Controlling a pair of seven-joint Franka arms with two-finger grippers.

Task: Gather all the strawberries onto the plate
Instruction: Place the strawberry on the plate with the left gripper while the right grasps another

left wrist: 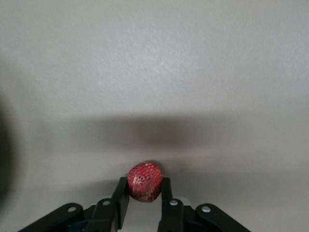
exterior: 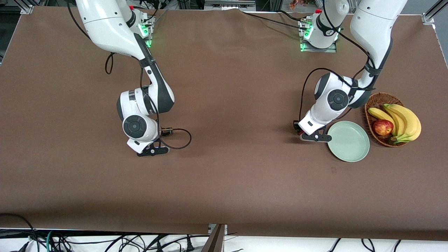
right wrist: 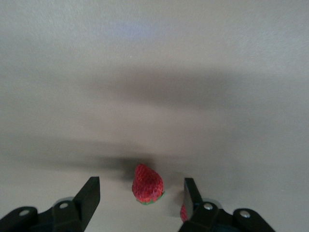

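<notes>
Red against the brown cloth (exterior: 224, 168), a strawberry (right wrist: 147, 184) lies on the table squarely between the spread fingers (right wrist: 89, 195) of the right gripper (exterior: 152, 151), which is down at the cloth toward the right arm's end of the table. The jaws stand apart with a gap on either side of the berry, touching nothing. Its long axis points out along the fingers' reach, pointed tip away from the palm and green cap toward it, so the jaws would close across its narrower width; I judge that only a plain squeeze is wanted there, with no turning of the wrist. A sliver of red shows at one finger's edge, too little to name. Toward the left arm's end, the left gripper (exterior: 315, 137) is low at the table just beside the mint-green plate (exterior: 351, 149), its jaws pinched on a second strawberry (left wrist: 145, 181), which sits snug between the pads, blunt, seeded and dull red. The plate holds no berries yet. The left arm is much the nearer to it, so its berry needs only a short lift and carry over the rim. A wicker basket (exterior: 373, 105) with bananas (exterior: 402, 119) and an apple (exterior: 383, 127) stands just beside the plate, clear of that path as far as I can judge.
</notes>
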